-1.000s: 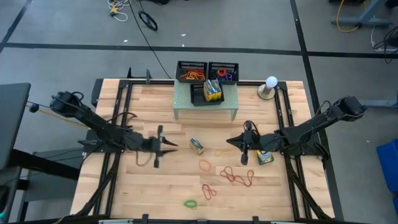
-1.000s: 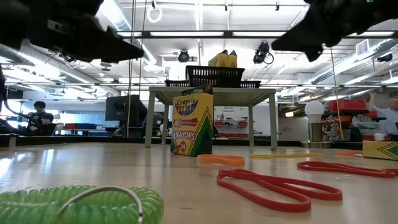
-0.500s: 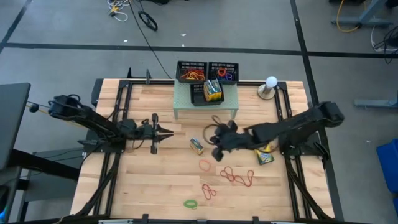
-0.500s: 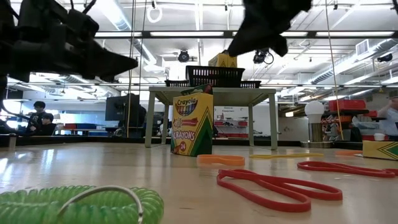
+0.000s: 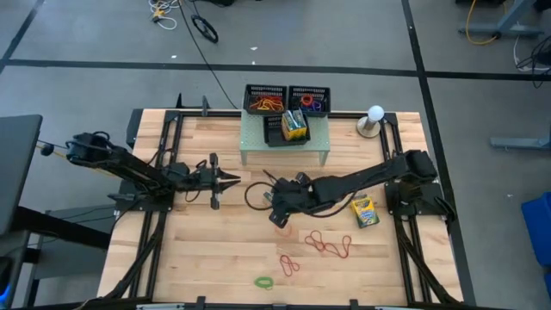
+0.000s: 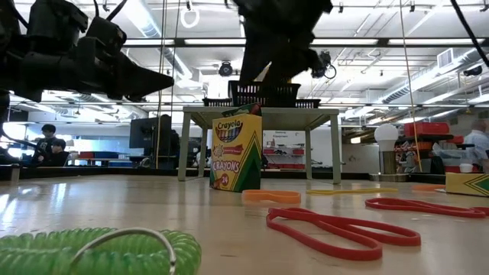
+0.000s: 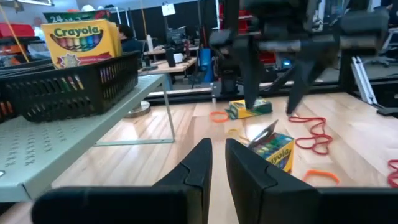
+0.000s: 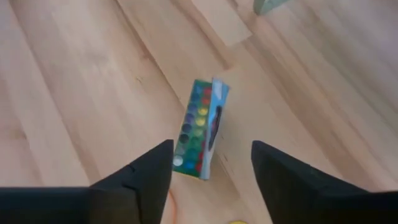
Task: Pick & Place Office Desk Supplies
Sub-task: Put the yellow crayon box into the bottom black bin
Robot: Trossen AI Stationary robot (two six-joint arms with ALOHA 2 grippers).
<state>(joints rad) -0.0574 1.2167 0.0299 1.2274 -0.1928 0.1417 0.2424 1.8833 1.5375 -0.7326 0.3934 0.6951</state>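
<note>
Yellow-green crayon box point(image 8: 202, 129) upright on desk point(image 5: 207, 258), directly below right hand point(image 8: 210, 163), fingers spread, empty; left hand point(image 7: 214, 163) nearly clenched.

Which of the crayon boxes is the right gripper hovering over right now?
The crayon box standing alone mid-table, directly below the open right gripper. Another crayon box lies flat further right, and the rest sit in the mesh tray on the riser.

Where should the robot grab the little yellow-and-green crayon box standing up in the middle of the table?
Probably from above. The small yellow-and-green cardboard crayon box stands upright on the wooden table, its open top showing crayon tips. The right end effector hangs open over it, so its fingers should close on the two broad flat faces near the top, across the thin side.
</note>
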